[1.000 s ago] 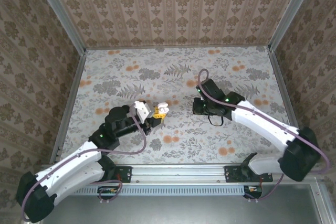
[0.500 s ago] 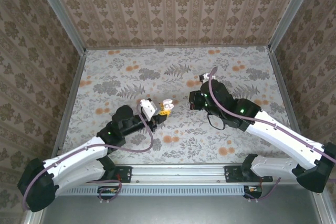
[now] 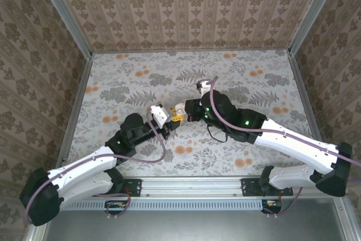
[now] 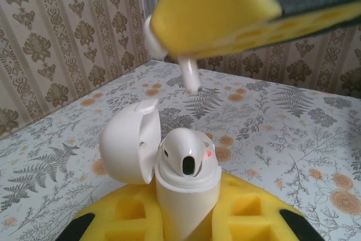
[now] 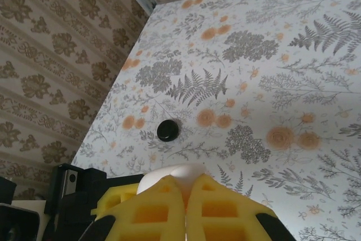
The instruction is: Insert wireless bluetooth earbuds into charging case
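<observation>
White glossy plastic is at the centre of this moment: the small rounded white charging case (image 4: 186, 196) stands upright between the yellow foam pads of the left gripper (image 3: 172, 119), which is clamped on its lower body and holds it above the flower-patterned table (image 4: 293, 117). I think it is gripped so low in order to leave the mouth free. Its hinged lid (image 4: 127, 148) is swung open to one side and does not cover the sockets. In the mouth sits a second earbud (image 4: 186, 156), or what looks like one: a white rounded piece with a dark oval hole and a small red dot, though I cannot be sure of it. Directly above, the right gripper (image 5: 185, 196) is closed on a small white earbud with a thin stem (image 4: 189, 73). It pinches the head, and the stem hangs down toward the case but is apart from it. This orientation seems chosen so that the stem goes first into the free socket. In the right wrist view a small black round object (image 5: 168, 130) lies on the table, well apart from the fingers; what it is I cannot tell. In my judgement the next move needs a careful lowering with the stem exactly over the free socket, because a small sideways error would push it onto the rim or onto the seated piece.
</observation>
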Tool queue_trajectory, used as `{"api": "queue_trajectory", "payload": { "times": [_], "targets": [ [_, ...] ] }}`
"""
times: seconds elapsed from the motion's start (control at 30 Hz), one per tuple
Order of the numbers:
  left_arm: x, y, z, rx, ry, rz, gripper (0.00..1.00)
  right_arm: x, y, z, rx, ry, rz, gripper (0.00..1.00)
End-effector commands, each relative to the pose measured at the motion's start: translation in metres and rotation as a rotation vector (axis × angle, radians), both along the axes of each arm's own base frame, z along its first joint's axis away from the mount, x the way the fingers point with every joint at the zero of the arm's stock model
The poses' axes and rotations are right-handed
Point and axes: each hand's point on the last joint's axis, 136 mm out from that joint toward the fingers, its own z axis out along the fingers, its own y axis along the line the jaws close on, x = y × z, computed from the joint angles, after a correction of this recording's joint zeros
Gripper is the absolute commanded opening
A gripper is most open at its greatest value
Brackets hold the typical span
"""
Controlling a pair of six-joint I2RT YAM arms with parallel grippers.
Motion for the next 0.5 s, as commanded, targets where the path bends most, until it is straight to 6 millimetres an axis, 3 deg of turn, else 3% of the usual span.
{"api": "queue_trajectory", "payload": {
  "times": [0.0, 0.47],
  "targets": [
    [0.000, -0.002, 0.030, -0.063, -0.061, 0.001, 0.00, 0.004, 0.005, 0.015, 0.039, -0.027, -0.022, 0.06],
    [-0.002, 0.001, 0.035, -0.081, -0.066, 0.005, 0.00, 0.002, 0.005, -0.003, -0.009, -0.016, -0.034, 0.06]
  ]
}}
